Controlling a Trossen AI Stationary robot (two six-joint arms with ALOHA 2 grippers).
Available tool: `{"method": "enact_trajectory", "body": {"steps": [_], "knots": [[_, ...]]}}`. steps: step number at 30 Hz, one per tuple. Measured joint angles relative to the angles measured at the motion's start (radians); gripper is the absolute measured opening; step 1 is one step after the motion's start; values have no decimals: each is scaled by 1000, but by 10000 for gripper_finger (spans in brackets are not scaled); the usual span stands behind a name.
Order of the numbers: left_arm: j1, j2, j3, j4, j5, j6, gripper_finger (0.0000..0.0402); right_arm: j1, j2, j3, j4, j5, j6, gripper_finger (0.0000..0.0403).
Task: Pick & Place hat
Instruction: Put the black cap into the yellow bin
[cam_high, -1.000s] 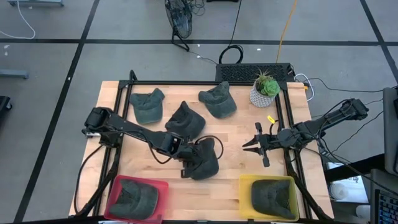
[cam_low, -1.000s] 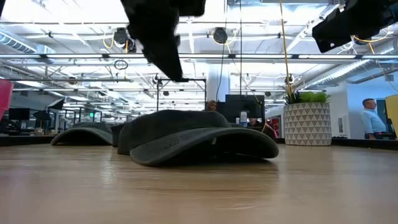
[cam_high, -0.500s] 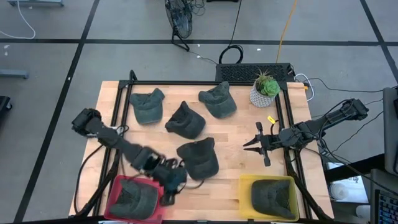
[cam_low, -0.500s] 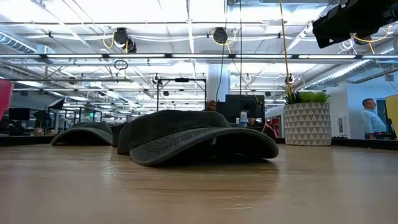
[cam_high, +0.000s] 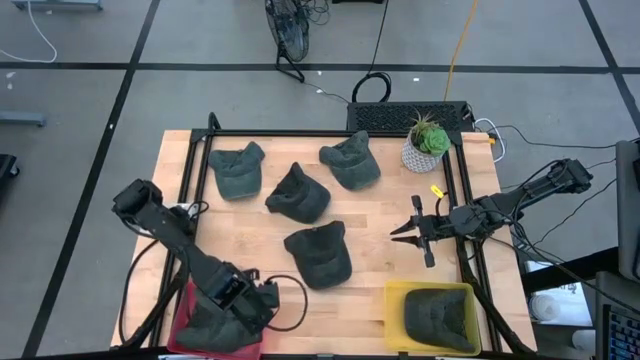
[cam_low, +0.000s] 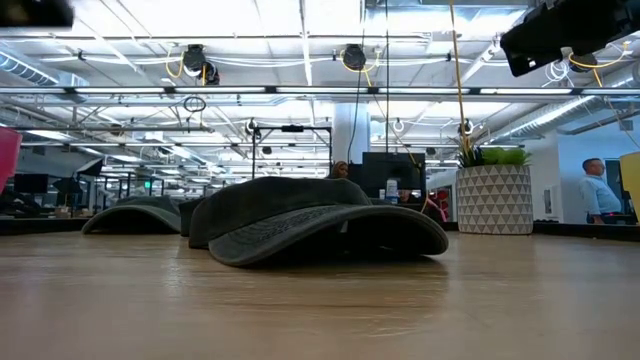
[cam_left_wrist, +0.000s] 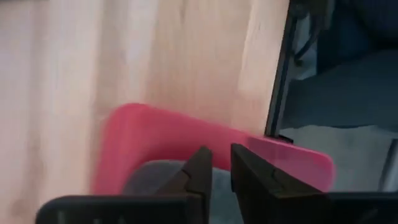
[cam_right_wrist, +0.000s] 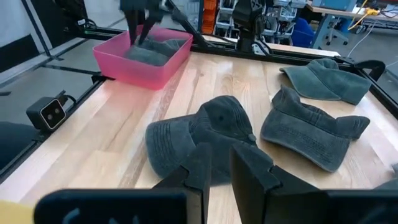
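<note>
Several dark grey caps lie crown up on the wooden table: the nearest hat (cam_high: 320, 254) (cam_low: 320, 225) (cam_right_wrist: 205, 140), and three behind it (cam_high: 298, 192) (cam_high: 237, 168) (cam_high: 350, 160). A pink bin (cam_high: 190, 300) (cam_right_wrist: 149, 65) at the near left holds a hat (cam_right_wrist: 152, 50). A yellow bin (cam_high: 395, 300) at the near right holds another (cam_high: 435, 315). My left gripper (cam_high: 240, 305) (cam_left_wrist: 221, 152) points down over the pink bin with its fingers close together. My right gripper (cam_high: 397, 233) (cam_right_wrist: 217, 152) hovers right of the nearest hat, shut and empty. My left gripper points down from above at the hat (cam_left_wrist: 152, 177) in the pink bin. Whether its fingers touch that hat I cannot tell.
A potted plant (cam_high: 427, 145) (cam_low: 493, 195) stands at the far right corner. A black frame rail (cam_high: 465, 200) runs round the table's edge. Bare wood lies between the two bins along the near edge. A person (cam_low: 597, 190) stands in the room behind.
My left arm has swung away from above the nearest hat toward the table's near left corner and now stands over the pink bin. The nearest hat has stayed flat on the table where it was.
</note>
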Motion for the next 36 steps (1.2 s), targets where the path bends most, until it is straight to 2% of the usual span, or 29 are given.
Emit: {"method": "enact_trajectory", "body": {"steps": [6, 11, 20, 27, 30, 36], "knots": [[0, -1, -101, 24, 9, -23, 24, 0, 0, 0, 5, -3, 26, 45], [6, 0, -145, 23, -25, -6, 4, 0, 1, 0, 5, -3, 26, 45], [21, 0, -170, 16, -132, -5, 31, 0, 1, 0, 4, -3, 26, 45], [34, 0, -170, -60, -163, -20, 7, 0, 1, 0, 4, -4, 26, 45], [33, 0, -170, -67, -162, -24, 6, 0, 1, 0, 4, -4, 26, 45], [33, 0, -169, -79, -117, -24, 30, 0, 1, 0, 4, -4, 26, 45]]}}
